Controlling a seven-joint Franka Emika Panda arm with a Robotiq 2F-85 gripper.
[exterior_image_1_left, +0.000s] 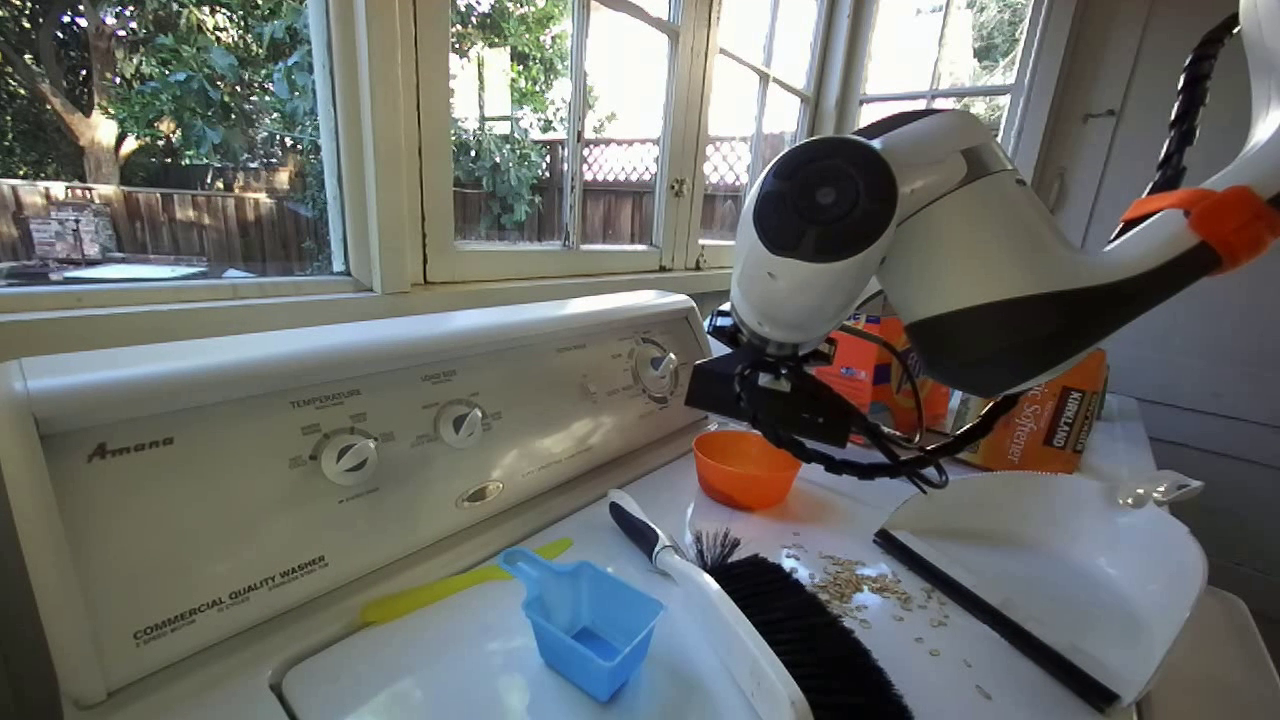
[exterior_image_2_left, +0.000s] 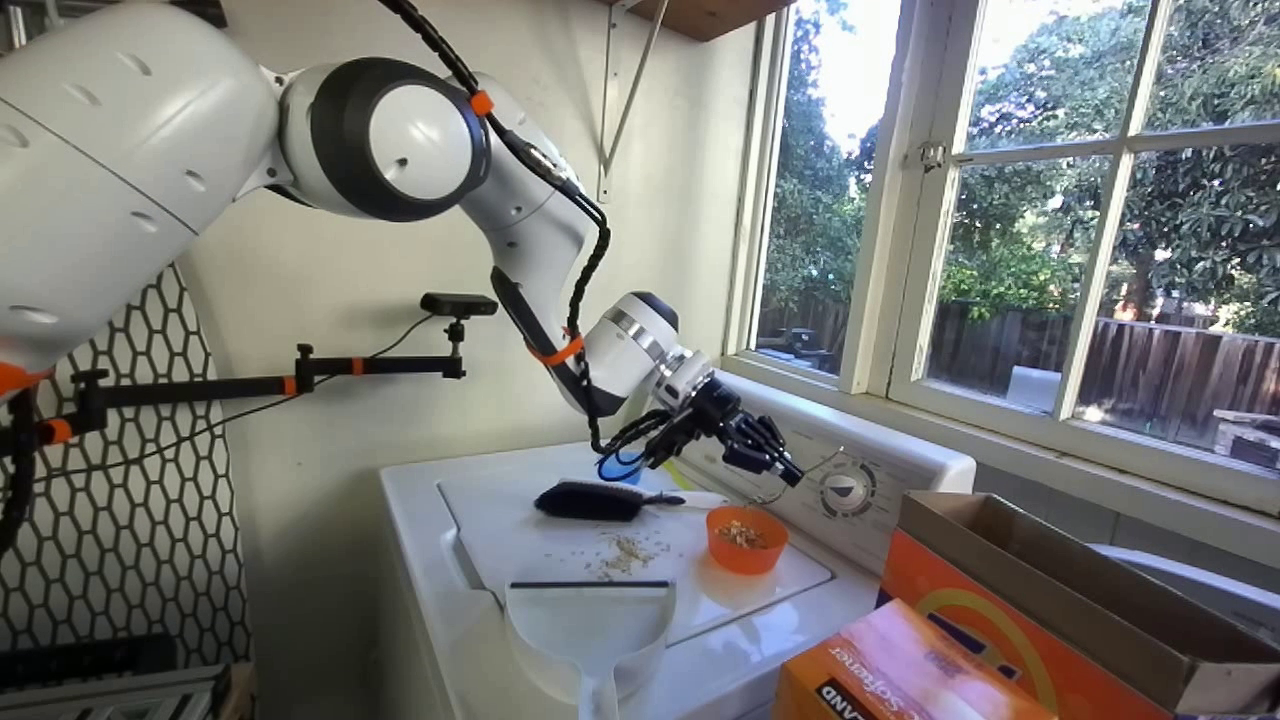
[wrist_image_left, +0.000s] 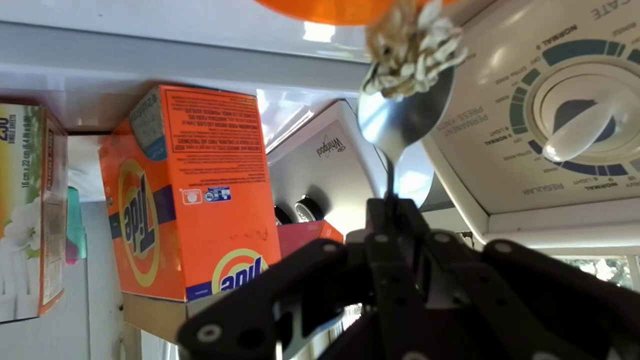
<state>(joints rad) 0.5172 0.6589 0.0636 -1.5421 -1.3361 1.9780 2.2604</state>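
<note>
The gripper (wrist_image_left: 391, 209) is closed on the handle of a metal spoon (wrist_image_left: 395, 121), its jaws almost together, and the spoon's bowl carries a small heap of pale flakes (wrist_image_left: 415, 67). In the wrist view, which stands upside down, the heap overlaps the edge of an orange bowl (exterior_image_2_left: 742, 562). That bowl sits on the washer lid (exterior_image_1_left: 415, 675), lower than the gripper and near it, with more flakes inside. Loose flakes (exterior_image_1_left: 855, 583) lie scattered on the lid between a black-bristled brush (exterior_image_1_left: 800, 630) and a white dustpan (exterior_image_1_left: 1070, 560), whose dark lip faces them. Beside the brush stands a blue scoop (exterior_image_1_left: 595, 615), a flat yellow piece (exterior_image_1_left: 435, 595) just behind it. An orange Tide box (wrist_image_left: 215, 195) and a softener box (exterior_image_1_left: 1040, 425) stand close together past the bowl.
</note>
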